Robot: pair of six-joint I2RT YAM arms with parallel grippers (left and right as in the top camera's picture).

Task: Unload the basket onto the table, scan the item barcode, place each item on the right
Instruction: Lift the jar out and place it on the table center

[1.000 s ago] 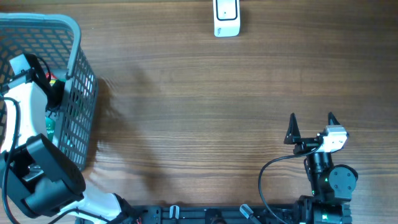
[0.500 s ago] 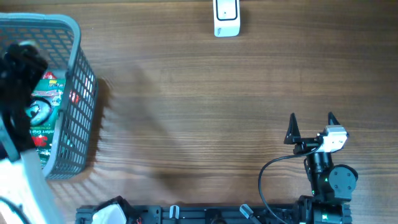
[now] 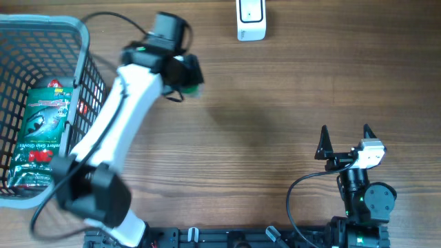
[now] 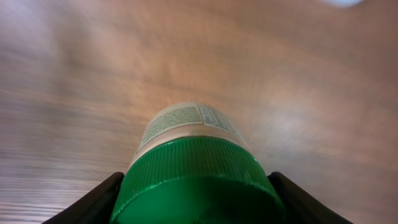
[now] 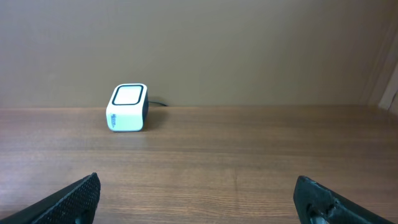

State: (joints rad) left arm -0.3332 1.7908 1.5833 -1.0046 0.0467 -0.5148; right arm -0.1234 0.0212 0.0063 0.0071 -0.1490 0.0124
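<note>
My left arm has swung out of the basket (image 3: 87, 43), where it was buried a second ago, and now reaches across the surface (image 3: 275, 89) toward the scanner (image 3: 251, 19). My left claw (image 3: 185, 74) is clamped on a bottle (image 4: 196, 174). In the wrist view its green ribbed cap (image 4: 199, 186) fills the space between my two fingers (image 4: 87, 205), one pressed to each side. The printed label (image 4: 186, 121) points away from me, its text too small to read. From above, only a sliver of green shows beside the claw. The bottle hangs over bare wood, left of the scanner and a little nearer to me than it, near it but not touching. The wood under the bottle looks smeared in the wrist view.

The basket sits well to the left of the scanner. A flat green and red packet (image 3: 41, 131) lies inside it.

My right claw (image 3: 345, 131) has not shifted. It stands wide apart with nothing between the fingers, well back from the scanner and off to its right. It faces the scanner, a small white box with a dark-edged window on top.
</note>
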